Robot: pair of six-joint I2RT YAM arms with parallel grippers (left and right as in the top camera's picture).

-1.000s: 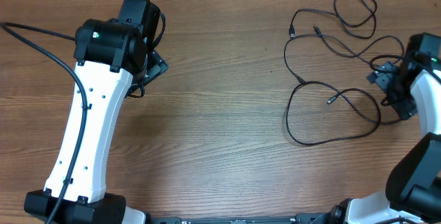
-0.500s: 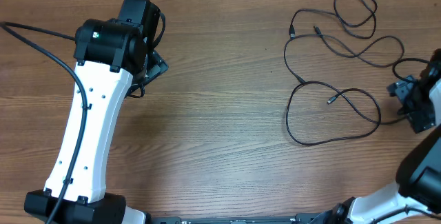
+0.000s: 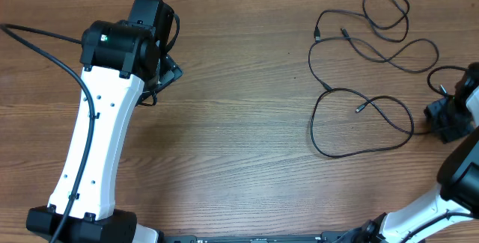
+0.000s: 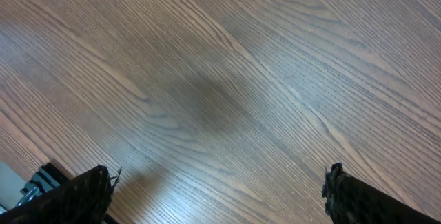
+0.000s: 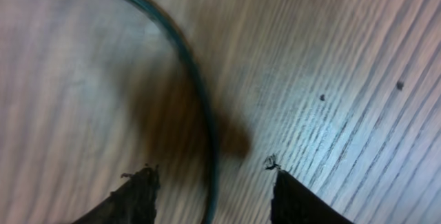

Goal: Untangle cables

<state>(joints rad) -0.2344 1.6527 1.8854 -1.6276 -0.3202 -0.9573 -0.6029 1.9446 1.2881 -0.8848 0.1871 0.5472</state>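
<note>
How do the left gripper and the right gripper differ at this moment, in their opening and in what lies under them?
The left gripper stands wide open; the right gripper has its fingers closer together, yet apart. Below the left gripper is only bare table; a thin black cable runs between the fingers of the right gripper. Both point down at the table and grip nothing.

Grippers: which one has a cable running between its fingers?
The right gripper: a thin cable passes between its fingertips, untouched. The left gripper stands wide with only table beneath it.

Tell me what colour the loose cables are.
Black cables against the brown wooden table; clearest in the overhead view.
</note>
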